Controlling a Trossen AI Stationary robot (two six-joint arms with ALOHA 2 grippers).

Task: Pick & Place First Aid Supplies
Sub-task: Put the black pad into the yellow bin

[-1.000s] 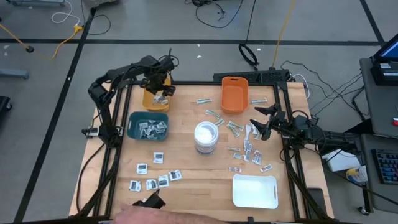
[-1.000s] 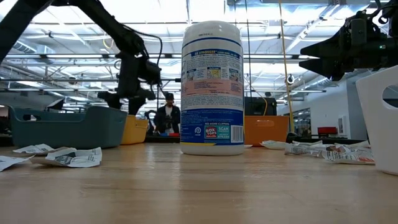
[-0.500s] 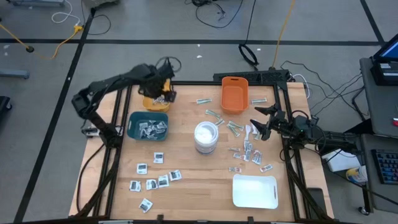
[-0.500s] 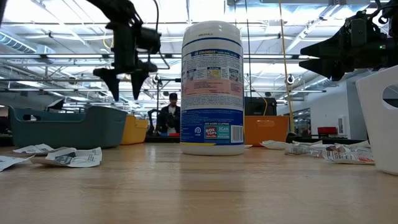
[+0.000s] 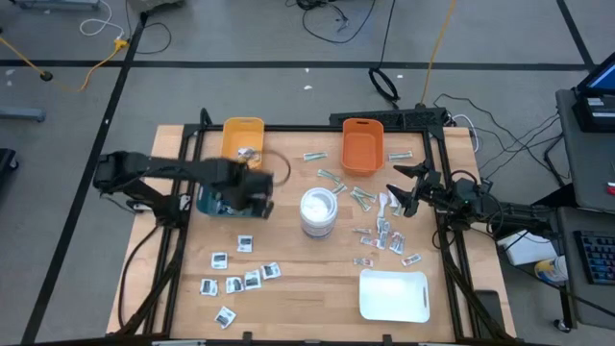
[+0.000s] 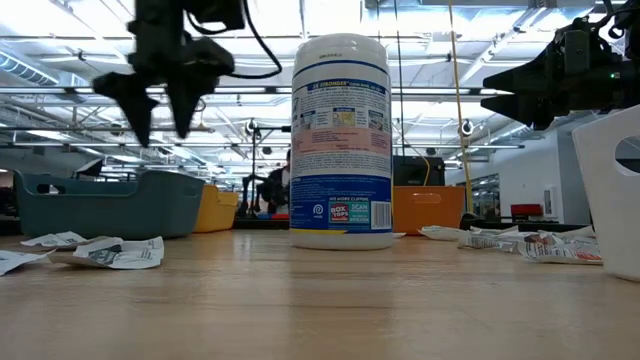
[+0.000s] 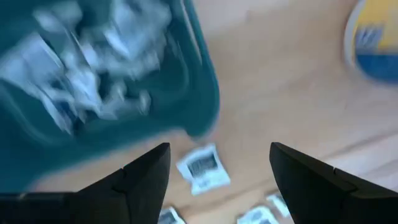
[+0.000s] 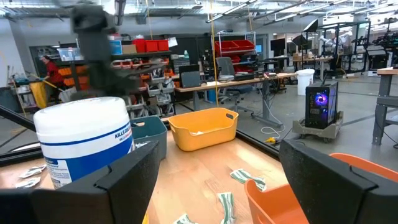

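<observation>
The first aid supplies lie scattered on the wooden table. White square packets (image 5: pixel 245 243) are at the near left, pale-green strips (image 5: pixel 332 177) lie by the orange bin, and small sachets (image 5: pixel 386 236) sit right of the canister. More packets fill the teal bin (image 5: pixel 213 195). My left gripper (image 5: pixel 255 202) hangs open above that bin's near right corner, fingers pointing down, holding nothing. In the left wrist view one white packet (image 7: pixel 203 168) lies on the table below, between the fingers. My right gripper (image 5: pixel 404 192) waits open at the table's right side, raised and level.
A white canister (image 5: pixel 318 211) stands mid-table, just right of my left gripper. A yellow bin (image 5: pixel 242 139) and an orange bin (image 5: pixel 362 144) sit at the far side. A white tray (image 5: pixel 394 295) lies at the near right. People show in the room beyond the table.
My left gripper has swung from above the yellow bin toward the table's near edge, rising a little, and now hangs over the teal bin's near right corner. A person's hand at the near edge has drawn back, leaving one more white packet there.
</observation>
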